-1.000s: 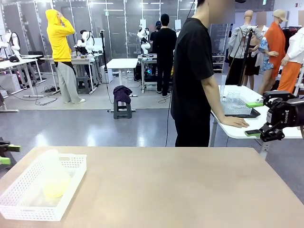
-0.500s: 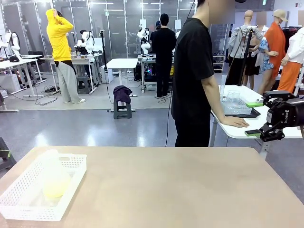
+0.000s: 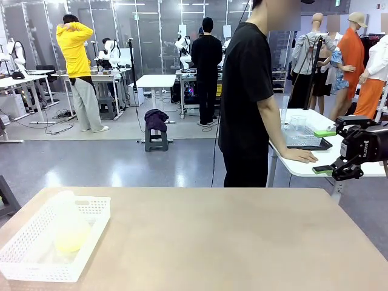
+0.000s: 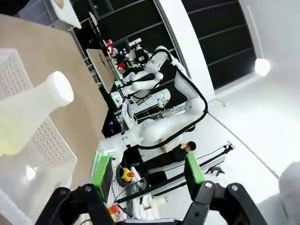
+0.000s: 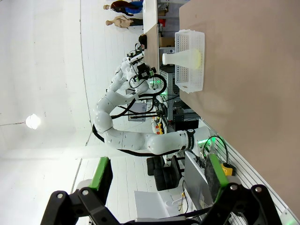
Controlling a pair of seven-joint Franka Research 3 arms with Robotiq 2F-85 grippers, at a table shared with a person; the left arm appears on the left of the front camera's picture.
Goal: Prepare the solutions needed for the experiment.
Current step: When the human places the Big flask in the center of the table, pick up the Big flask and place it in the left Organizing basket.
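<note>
Solutions [image 3: 71, 237]: a shallow pale yellow-green layer pooled in the bottom of a frosted-white conical flask [image 3: 68, 224] that stands upright in a white perforated basket [image 3: 24, 267] at the near left corner of the bench [image 3: 230, 242]. In the left wrist view the flask's neck and yellowish body [image 4: 28, 117] appear at the picture's left, well apart from the left gripper [image 4: 146, 173], whose fingers [image 4: 100, 171] stand partly parted with nothing between them. The right gripper [image 3: 324, 151] hangs beyond the bench's right edge, far from the basket; its fingers [image 5: 102, 172] are spread wide and hold nothing, and from that wrist the flask [image 5: 183, 57] and basket [image 5: 190, 79] show small and distant. A person [image 3: 248, 97] stands past the far edge, one hand [image 3: 301, 156] on a side table
</note>
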